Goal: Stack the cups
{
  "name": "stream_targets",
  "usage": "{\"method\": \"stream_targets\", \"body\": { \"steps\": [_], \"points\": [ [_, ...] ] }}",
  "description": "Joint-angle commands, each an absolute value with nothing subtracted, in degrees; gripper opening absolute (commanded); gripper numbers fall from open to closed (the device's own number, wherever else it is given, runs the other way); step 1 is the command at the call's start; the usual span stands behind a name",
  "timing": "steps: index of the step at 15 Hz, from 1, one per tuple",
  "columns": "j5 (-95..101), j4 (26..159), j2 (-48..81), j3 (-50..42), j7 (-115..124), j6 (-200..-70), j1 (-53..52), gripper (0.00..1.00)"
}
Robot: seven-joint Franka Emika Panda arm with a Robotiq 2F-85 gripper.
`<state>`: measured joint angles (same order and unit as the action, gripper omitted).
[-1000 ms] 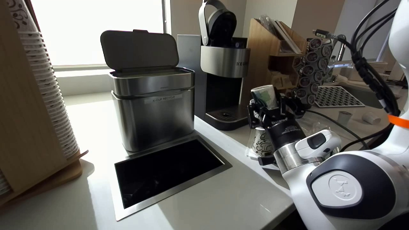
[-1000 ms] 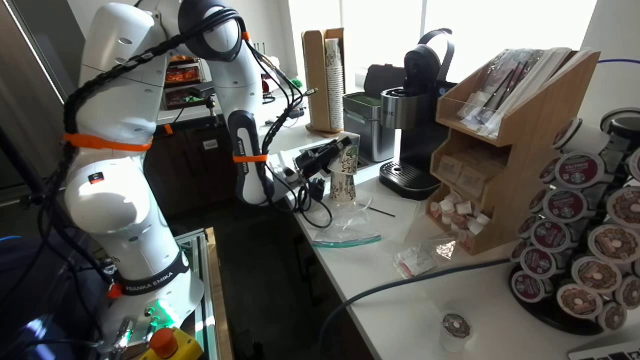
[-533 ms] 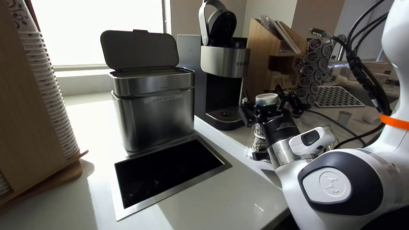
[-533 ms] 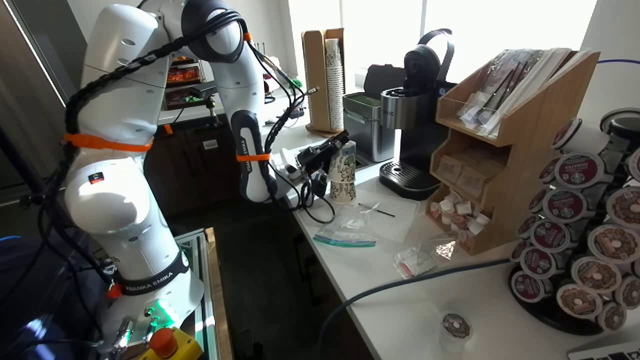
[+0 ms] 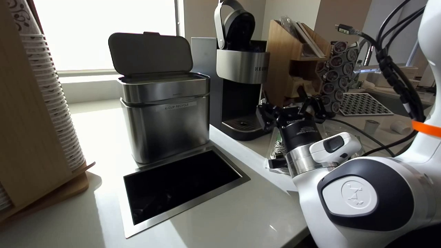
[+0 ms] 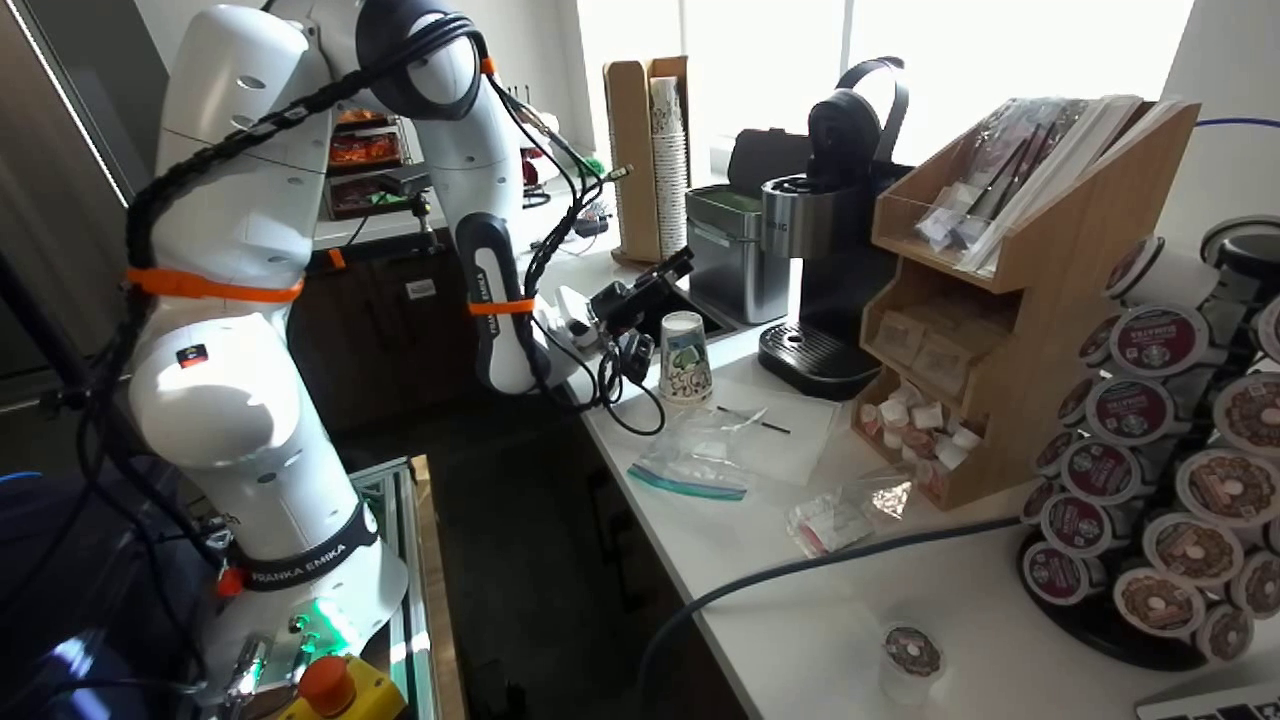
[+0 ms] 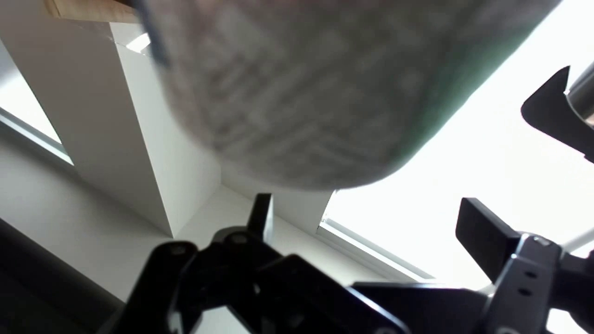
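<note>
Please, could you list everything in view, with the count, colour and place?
cup: one visible, white-green, upside down on counter; any inside it hidden
bin: one, silver, beside brewer
brewer: one, black-silver, beside rack
rack: one, brown, on counter
tubs: several, white-pink, in rack
holder: one, brown, near bin
spare cups: many, mostly white, in holder
recess: one, black, near bin
bags: at least two, clear, on counter
stick: one, black, near bags
cable: one, grey, across counter
stand: one, black, near rack
pods: many, mixed colours, on stand
loose pod: at least one, white, on counter
arm: one, white, beside counter
claw: one, black, open near cup
</note>
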<state>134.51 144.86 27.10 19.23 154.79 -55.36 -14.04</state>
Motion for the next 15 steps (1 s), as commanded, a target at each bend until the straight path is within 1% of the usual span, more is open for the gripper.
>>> {"method": "stream_targets", "body": {
  "steps": [1,4,7,15],
  "points": [
    [129.8,146.0,23.7,20.6,156.0,-57.0,-13.6,1.00],
    [126.1,146.4,20.6,21.1,156.1,-59.2,-13.0,1.00],
    [123.6,146.9,16.8,21.1,156.3,-64.4,-12.4,1.00],
    [120.1,147.7,5.4,19.2,158.6,-84.8,-10.9,1.00]
  ]
}}
